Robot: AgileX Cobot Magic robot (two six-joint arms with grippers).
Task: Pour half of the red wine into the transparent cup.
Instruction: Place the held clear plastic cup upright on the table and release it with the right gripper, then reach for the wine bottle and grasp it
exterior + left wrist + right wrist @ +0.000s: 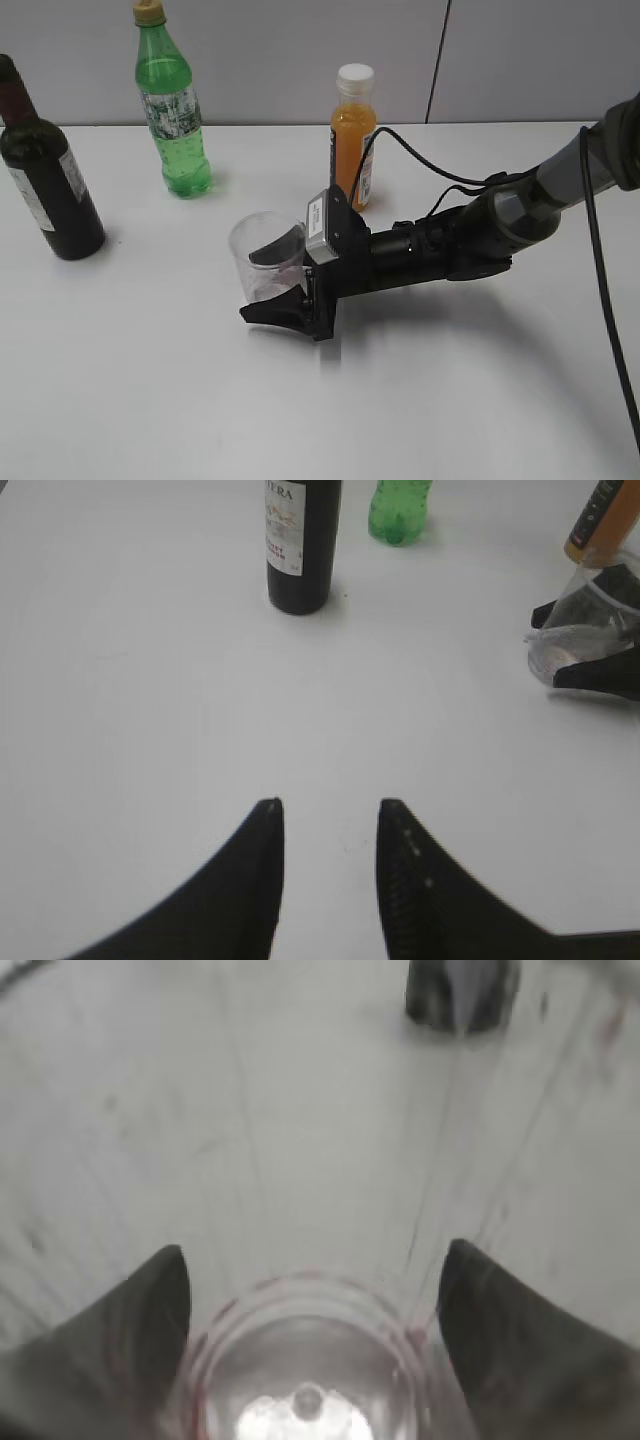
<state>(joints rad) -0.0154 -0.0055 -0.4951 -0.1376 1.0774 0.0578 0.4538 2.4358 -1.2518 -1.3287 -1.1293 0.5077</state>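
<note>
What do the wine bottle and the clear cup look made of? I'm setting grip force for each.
The wine bottle looks like dark green glass, glossy, with a paper label and maroon foil at the neck. The clear cup looks like thin transparent plastic with a pinkish stained bottom; the right gripper has a finger on either side of it. Neither material is certain from looks alone.

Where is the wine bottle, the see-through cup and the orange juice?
wine bottle (pixel 55 205), exterior view, dark glass body.
see-through cup (pixel 262 240), exterior view, clear side wall.
orange juice (pixel 350 140), exterior view, orange body.
</note>
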